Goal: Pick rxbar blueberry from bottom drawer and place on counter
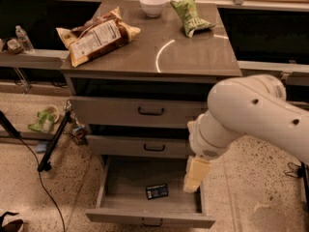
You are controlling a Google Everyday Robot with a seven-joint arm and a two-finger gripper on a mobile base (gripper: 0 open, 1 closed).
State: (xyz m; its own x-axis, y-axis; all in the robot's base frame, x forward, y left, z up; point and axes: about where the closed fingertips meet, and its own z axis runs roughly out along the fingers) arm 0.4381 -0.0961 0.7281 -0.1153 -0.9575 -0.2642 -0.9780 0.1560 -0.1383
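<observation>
The rxbar blueberry (157, 191), a small dark blue bar, lies flat on the floor of the bottom drawer (149, 218), a little right of its middle. The bottom drawer is pulled open. My gripper (195, 174) hangs at the end of the big white arm (251, 117), over the drawer's right side. It is just right of the bar, slightly above it and apart from it. The counter (193, 57) is the grey-brown cabinet top with a curved light reflection.
A brown-and-white chip bag (96, 35), a white bowl (153, 5) and a green snack bag (191, 16) lie on the counter. Two shut drawers (140, 111) sit above the open one. A dark stand with a cable (53, 146) is on the floor at the left.
</observation>
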